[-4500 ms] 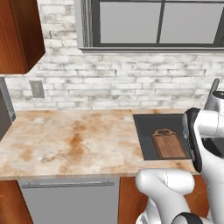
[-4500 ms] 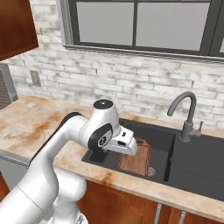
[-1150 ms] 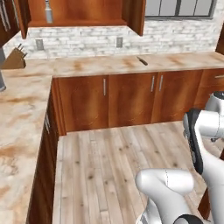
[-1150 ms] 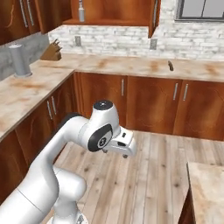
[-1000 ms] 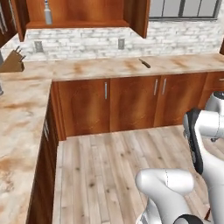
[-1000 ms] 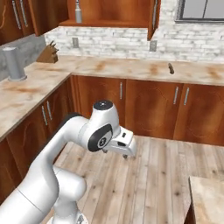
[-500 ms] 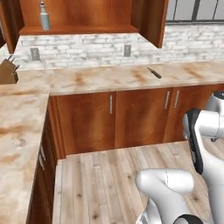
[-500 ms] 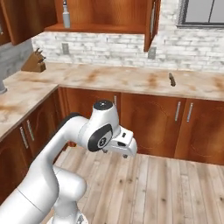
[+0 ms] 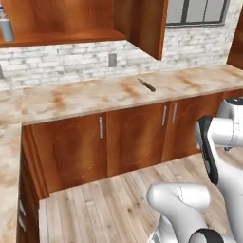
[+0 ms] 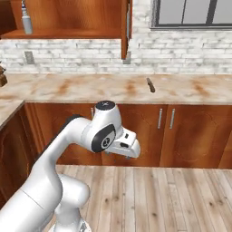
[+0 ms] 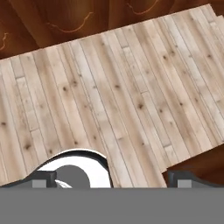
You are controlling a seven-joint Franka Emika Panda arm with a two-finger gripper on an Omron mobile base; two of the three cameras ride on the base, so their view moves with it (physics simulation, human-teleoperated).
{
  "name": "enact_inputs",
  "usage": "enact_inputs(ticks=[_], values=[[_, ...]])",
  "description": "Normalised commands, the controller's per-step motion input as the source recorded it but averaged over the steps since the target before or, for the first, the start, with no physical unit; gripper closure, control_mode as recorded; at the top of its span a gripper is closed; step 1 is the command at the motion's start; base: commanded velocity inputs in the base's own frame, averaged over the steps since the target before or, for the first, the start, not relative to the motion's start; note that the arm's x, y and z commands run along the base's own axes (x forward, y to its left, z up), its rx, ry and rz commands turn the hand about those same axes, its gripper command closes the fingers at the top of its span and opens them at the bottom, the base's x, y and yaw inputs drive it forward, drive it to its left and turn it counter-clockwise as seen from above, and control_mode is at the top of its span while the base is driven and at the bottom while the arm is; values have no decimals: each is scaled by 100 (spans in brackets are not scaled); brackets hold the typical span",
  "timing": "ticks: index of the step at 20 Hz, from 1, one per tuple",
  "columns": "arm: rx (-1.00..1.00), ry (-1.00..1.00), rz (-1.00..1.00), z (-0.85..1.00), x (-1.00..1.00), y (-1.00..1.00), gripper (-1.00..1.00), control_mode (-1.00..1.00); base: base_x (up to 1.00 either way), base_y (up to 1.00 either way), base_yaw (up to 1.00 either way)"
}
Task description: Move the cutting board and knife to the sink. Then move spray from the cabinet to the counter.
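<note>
The gripper (image 11: 112, 177) has its jaws spread wide with nothing between them, pointing down at the pale plank floor (image 11: 113, 96) mid-frame; the knife (image 10: 151, 84) lies on the counter (image 10: 90, 88) at centre right of the right base view, below the window; the spray (image 10: 26, 20) stands on the open cabinet (image 10: 77, 18) shelf at upper left, well apart from the knife
</note>
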Motion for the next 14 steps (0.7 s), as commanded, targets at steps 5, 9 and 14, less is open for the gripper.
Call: enact_inputs(ticks=[5, 9, 14], values=[[0, 0, 0, 0, 0, 0, -100, 100, 65, -1, -28], [0, 0, 0, 0, 0, 0, -100, 100, 85, -24, 2], [0, 0, 0, 0, 0, 0, -100, 100, 81, -26, 0]])
